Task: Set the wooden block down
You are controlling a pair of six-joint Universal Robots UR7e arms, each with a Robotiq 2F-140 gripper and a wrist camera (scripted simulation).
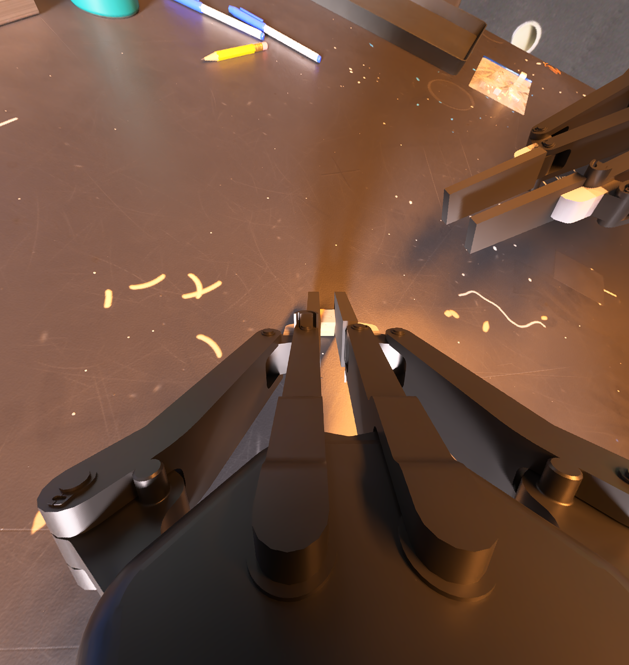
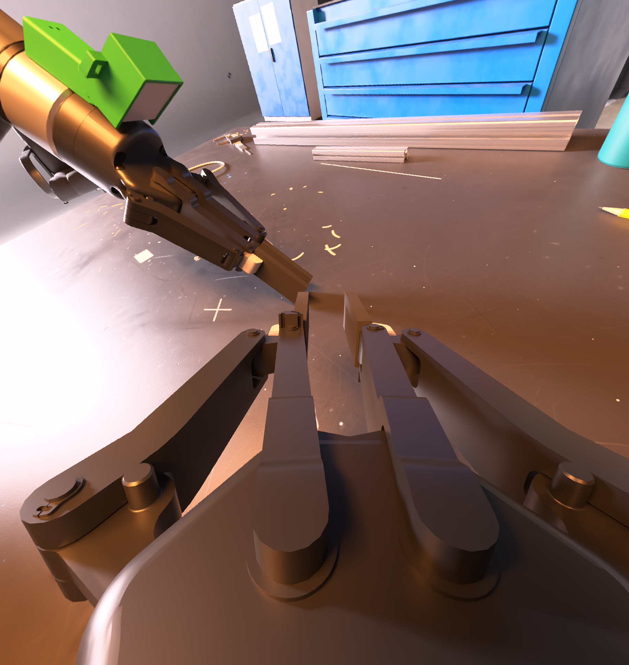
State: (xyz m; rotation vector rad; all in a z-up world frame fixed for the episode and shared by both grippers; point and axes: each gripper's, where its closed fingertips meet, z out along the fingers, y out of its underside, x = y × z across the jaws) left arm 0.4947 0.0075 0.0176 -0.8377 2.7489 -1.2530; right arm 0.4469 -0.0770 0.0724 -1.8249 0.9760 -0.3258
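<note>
My left gripper (image 1: 326, 300) is shut on a small pale wooden block (image 1: 327, 321), which shows only as a sliver between the fingers. In the right wrist view the left gripper (image 2: 298, 286) points down at a slant, its fingertips at or just above the brown table (image 2: 485, 288); the block is hidden there. My right gripper (image 2: 325, 300) is slightly open and empty, its tips just beside the left gripper's tips. It also shows in the left wrist view (image 1: 457, 223), hovering at the right.
A yellow pencil (image 1: 237, 51) and two blue-and-white pens (image 1: 291, 41) lie at the far side. A teal cone (image 2: 626, 118), aluminium bars (image 2: 414, 135), a dark tray (image 1: 414, 28) and a picture card (image 1: 500, 84) are farther off. Blue cabinets (image 2: 428, 61) stand behind.
</note>
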